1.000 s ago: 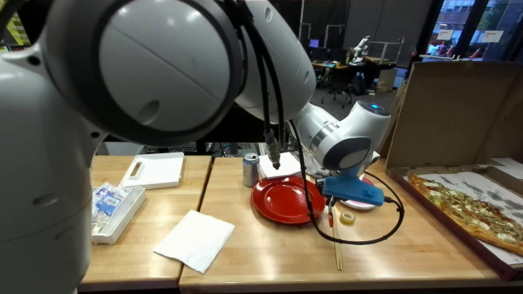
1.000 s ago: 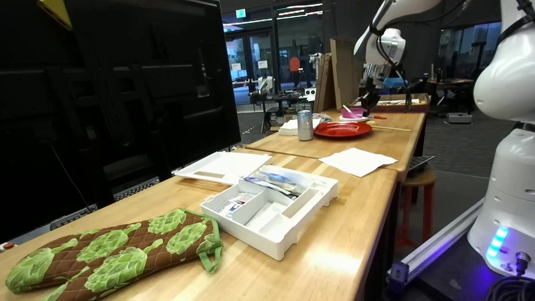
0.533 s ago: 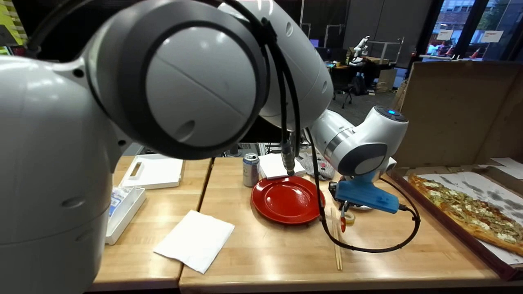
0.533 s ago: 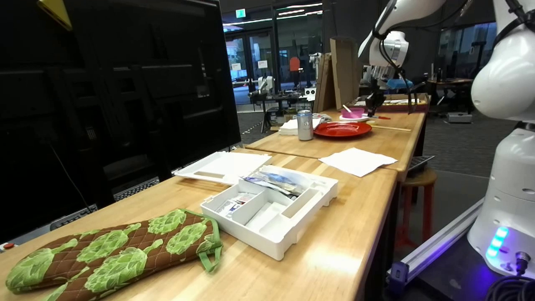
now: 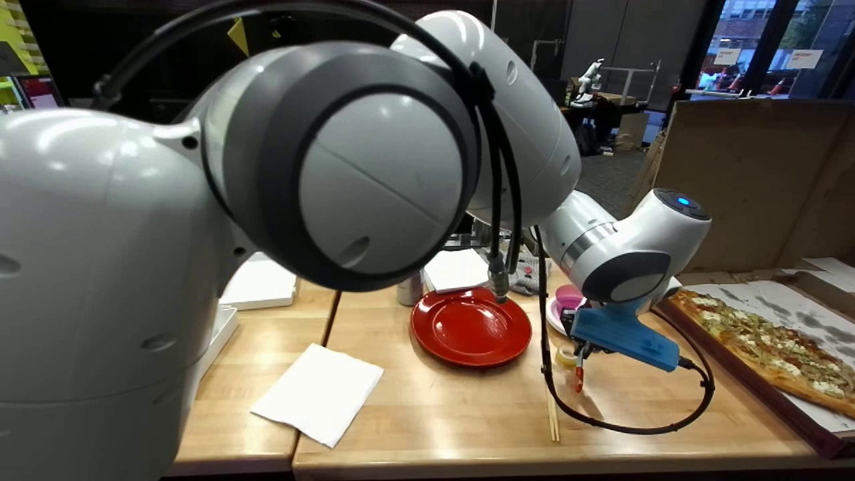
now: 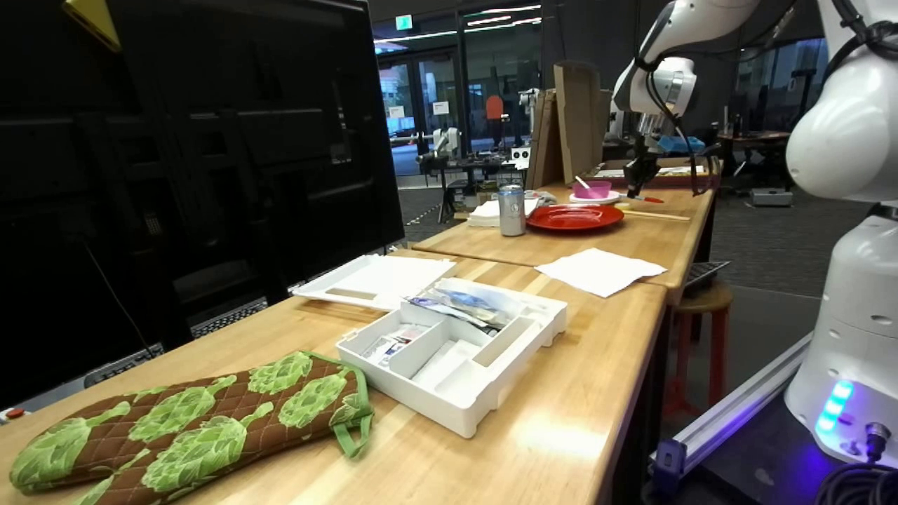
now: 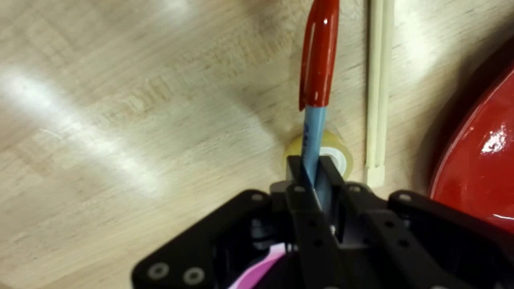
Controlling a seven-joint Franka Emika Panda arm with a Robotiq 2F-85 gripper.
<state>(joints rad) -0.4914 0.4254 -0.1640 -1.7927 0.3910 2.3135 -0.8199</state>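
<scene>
A pen (image 7: 320, 56) with a red cap and grey-blue barrel is clamped in my gripper (image 7: 311, 170), its cap end pointing away from the jaws. Both fingers press on the barrel; the pen's far end is hidden between them. Below the fingertips in the wrist view lies a yellowish tape roll (image 7: 345, 154) on the table, partly covered by the pen. A pair of joined chopsticks (image 7: 377, 100) lies just to the right, then the red plate (image 7: 478, 172). In an exterior view the red cap (image 5: 579, 379) hangs above the table, tilted downward.
A pink bowl (image 6: 593, 189) on a white plate (image 6: 584, 199) is close behind the gripper. An open pizza box (image 5: 728, 194) stands at the right. A can (image 6: 512, 210), white napkin (image 5: 319, 394), divided white box (image 6: 449, 400) and oven mitt (image 6: 203, 428) are also on the tables.
In the exterior views the arm has travelled to the right and somewhat lower in the picture, carrying the pen a short way. The grip is unchanged.
</scene>
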